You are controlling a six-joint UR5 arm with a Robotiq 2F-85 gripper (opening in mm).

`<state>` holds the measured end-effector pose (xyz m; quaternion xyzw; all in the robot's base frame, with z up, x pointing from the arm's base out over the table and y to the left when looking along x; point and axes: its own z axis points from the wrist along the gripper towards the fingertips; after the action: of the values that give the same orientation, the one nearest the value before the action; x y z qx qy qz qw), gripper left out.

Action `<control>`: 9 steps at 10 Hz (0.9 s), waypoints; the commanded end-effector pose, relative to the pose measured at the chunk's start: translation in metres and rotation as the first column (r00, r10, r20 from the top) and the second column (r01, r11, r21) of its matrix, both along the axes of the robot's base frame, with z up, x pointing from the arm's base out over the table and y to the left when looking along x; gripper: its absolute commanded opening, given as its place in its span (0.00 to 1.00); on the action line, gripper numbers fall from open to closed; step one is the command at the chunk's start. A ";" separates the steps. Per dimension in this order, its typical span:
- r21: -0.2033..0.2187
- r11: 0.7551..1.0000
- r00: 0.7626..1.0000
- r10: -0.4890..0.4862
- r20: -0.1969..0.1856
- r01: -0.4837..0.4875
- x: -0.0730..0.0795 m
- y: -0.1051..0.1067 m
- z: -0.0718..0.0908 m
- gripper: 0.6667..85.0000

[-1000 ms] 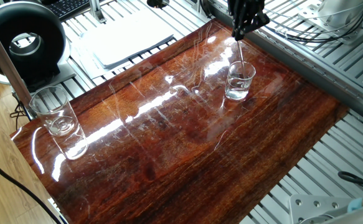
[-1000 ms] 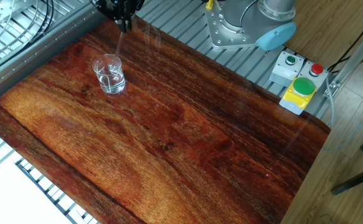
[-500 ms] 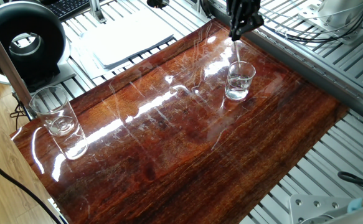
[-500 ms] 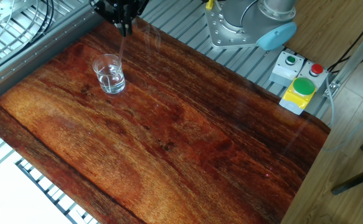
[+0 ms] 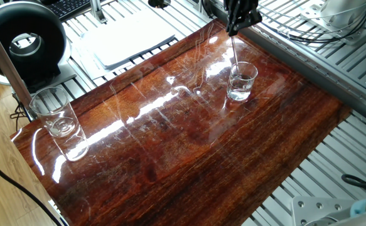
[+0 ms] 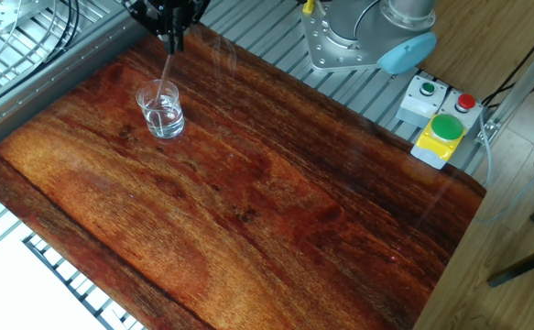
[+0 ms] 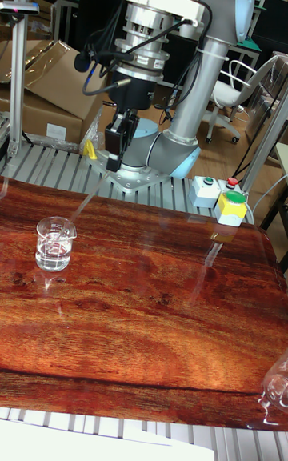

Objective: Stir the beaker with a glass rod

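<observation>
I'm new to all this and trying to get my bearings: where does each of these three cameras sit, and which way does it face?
One fixed view: high, near the tumbler, looking across the wooden table; only the gripper shows.
The other fixed view: high, opposite side, showing the gripper and arm base.
Tall fixed view: raised above the table edge, facing the whole arm.
All share the beaker and glass rod.
</observation>
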<state>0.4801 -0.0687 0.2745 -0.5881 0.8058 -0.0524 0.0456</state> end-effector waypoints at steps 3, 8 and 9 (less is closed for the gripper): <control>0.063 0.996 0.998 -0.060 -0.037 0.062 -0.010 0.014 0.000 0.00; -0.004 0.999 0.998 0.035 0.048 -0.035 0.012 0.000 0.003 0.00; -0.003 0.999 0.998 0.033 0.045 -0.033 0.011 0.000 0.003 0.00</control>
<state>0.4865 -0.0674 0.2750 -0.5917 0.8020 -0.0576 0.0572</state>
